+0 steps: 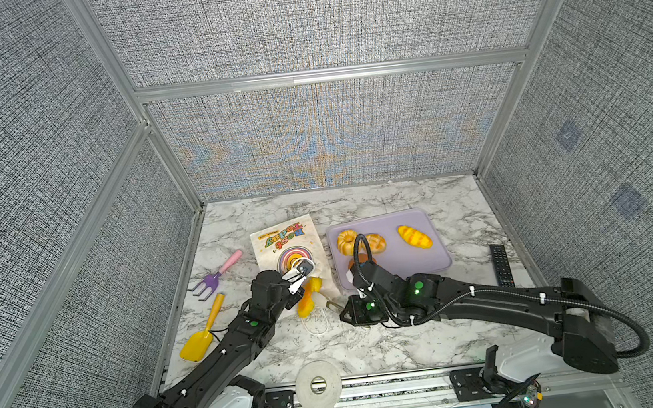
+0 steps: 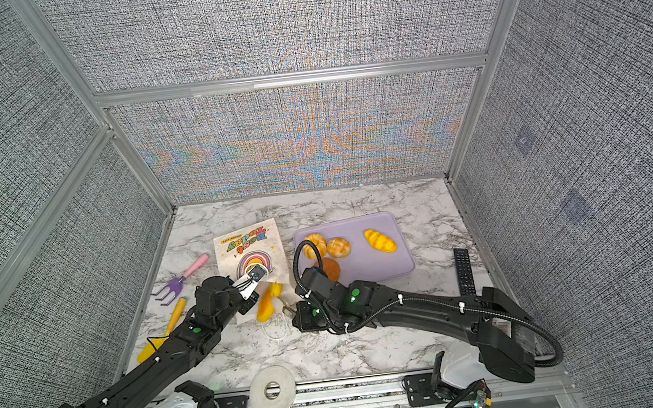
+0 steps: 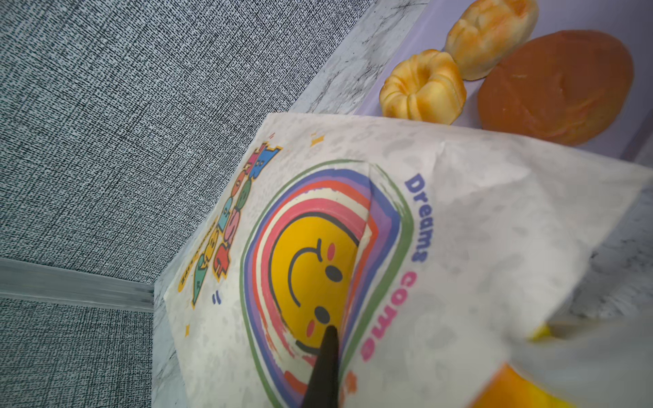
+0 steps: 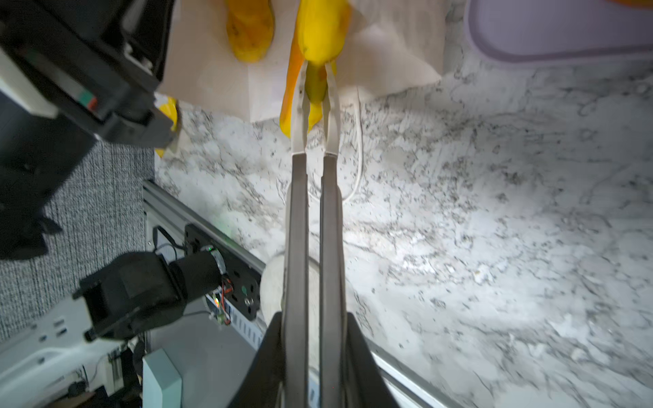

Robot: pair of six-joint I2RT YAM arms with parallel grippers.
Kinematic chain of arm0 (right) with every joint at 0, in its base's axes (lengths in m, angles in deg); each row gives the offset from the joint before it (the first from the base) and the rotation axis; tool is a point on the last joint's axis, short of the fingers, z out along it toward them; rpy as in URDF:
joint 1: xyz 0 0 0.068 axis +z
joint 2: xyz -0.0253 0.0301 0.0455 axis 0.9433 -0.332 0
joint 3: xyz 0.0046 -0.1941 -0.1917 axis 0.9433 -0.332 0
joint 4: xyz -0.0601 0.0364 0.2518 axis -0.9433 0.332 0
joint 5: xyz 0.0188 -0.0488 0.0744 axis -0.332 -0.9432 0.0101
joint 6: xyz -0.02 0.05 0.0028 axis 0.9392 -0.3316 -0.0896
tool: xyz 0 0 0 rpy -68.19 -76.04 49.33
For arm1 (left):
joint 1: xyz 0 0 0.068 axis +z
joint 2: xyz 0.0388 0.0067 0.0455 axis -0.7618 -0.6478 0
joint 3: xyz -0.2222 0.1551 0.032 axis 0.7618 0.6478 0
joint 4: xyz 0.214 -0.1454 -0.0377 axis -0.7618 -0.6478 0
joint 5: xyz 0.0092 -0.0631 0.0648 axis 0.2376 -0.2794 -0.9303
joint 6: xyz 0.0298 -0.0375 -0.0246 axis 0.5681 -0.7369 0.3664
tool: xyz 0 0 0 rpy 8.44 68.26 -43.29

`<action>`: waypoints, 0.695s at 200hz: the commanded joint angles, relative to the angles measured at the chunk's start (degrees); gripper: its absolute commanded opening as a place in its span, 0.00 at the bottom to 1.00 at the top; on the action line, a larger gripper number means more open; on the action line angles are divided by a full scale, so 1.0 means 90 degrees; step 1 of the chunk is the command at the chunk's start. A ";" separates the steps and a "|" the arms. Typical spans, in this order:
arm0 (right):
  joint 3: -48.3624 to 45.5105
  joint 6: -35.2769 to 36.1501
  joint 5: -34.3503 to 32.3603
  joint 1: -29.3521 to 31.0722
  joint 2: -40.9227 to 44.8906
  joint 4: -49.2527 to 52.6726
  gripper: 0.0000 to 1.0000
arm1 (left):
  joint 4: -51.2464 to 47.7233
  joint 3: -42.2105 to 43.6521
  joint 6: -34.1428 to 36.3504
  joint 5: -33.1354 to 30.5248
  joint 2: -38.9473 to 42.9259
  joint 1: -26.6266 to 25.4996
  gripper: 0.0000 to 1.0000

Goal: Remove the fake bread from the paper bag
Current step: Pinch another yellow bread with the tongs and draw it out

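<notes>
Left claw: shut, pinching the top sheet of the small cream-white paper bag with rainbow-smiley print, which lies flat mid-table, mouth toward 6 o'clock. At the mouth sits a glossy yellow toy bread, an orange-yellow oval toy roll just beside it. Right claw: narrow, nipped on that yellow bread's tip, reaching in from 4 o'clock. At the bag's 3 o'clock, a lilac plastic tray holds a fluted golden ring bun, a round scored bun, a brown round bun, a striped yellow oval roll. Step, likely: drawing one bread out, bag pinned. Next move calls for a pull toward 6 o'clock, clear of the paper, then a carry to the tray; grip is on the tip only, may slip.
</notes>
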 commanded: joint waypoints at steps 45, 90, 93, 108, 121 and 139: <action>-0.0067 0.0847 0.0233 -0.0105 0.1529 0.2287 0.00 | 0.0086 -0.0020 -0.0111 -0.0188 -0.0086 0.0011 0.00; 0.0183 0.0936 -0.0044 -0.0282 0.2646 0.3476 0.00 | 0.0077 -0.0023 -0.0119 -0.0256 -0.0118 0.0013 0.00; 0.0230 0.0925 -0.0104 -0.0300 0.2734 0.3577 0.00 | 0.0076 -0.0020 -0.0119 -0.0256 -0.0128 0.0016 0.00; 0.0559 0.0931 -0.0487 -0.0498 0.3046 0.4193 0.00 | 0.0072 -0.0030 -0.0122 -0.0265 -0.0131 0.0014 0.00; 0.0966 0.0981 -0.0897 -0.0750 0.3173 0.4810 0.00 | 0.0067 -0.0039 -0.0119 -0.0266 -0.0138 0.0019 0.00; 0.1569 0.1116 -0.1619 -0.1033 0.3068 0.5662 0.00 | 0.0068 -0.0040 -0.0131 -0.0261 -0.0168 0.0018 0.00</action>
